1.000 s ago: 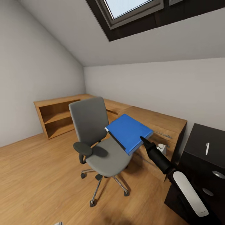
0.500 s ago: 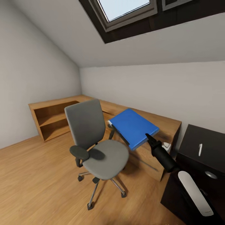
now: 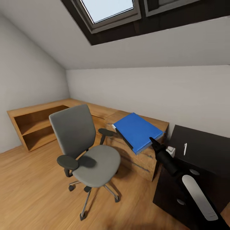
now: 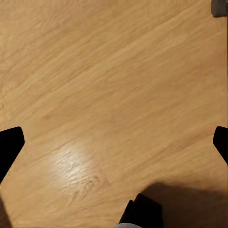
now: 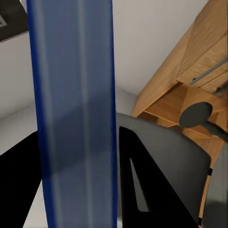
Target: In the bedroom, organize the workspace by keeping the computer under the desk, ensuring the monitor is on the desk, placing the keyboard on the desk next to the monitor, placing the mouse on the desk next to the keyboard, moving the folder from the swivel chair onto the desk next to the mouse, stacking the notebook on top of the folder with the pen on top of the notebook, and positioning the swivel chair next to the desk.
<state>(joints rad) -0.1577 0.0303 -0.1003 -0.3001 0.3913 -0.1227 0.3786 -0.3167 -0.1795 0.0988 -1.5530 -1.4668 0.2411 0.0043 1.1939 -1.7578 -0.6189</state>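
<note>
The right gripper (image 3: 152, 140) is closed on the near edge of the blue folder (image 3: 136, 131), right of the middle of the head view. The folder is up in the air and tilted, with its far edge higher. In the right wrist view the folder (image 5: 76, 109) runs as a blue strip from top to bottom, with a black finger (image 5: 142, 180) tight against one side of it.

The folder hangs over the end of a light wooden cabinet (image 3: 140, 159), to the right of the swivel chair (image 3: 86, 150). The chair stands apart from the folder, and its seat is bare. There is wide open wooden floor (image 3: 28, 191) to the left of the chair and in front of it.

The black desk (image 3: 204, 150) is at the lower right, just beside the cabinet's end. A white pen (image 3: 185, 149) lies on the desk top near its left edge. The folder's right edge is near the desk's left edge but not over it.

The left gripper (image 4: 114, 142) points down at bare floor (image 4: 104, 71). Its 2 black tips sit at the left and right edges of the left wrist view, spread wide with nothing between them.
</note>
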